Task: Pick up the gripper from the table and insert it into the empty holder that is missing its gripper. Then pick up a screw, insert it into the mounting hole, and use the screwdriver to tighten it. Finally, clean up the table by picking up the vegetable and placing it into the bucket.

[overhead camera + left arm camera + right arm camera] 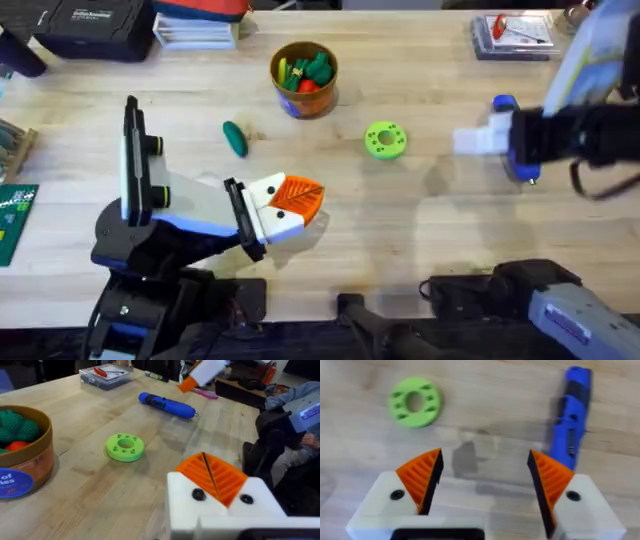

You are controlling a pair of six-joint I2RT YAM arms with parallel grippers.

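Seemingly the tightening step is in hand: the right gripper (482, 477) is hanging over the worktop (420, 225) with its fingers spread wide and holding nothing, the blue screwdriver (571, 415) lying at about one o'clock from them. The next move calls for shifting over the handle and closing on it. The left gripper (292, 200) is keeping its fingers pressed together, empty. The bucket (304, 78) is sitting at twelve o'clock of the worktop, the vegetable (234, 138) at seven o'clock of it.
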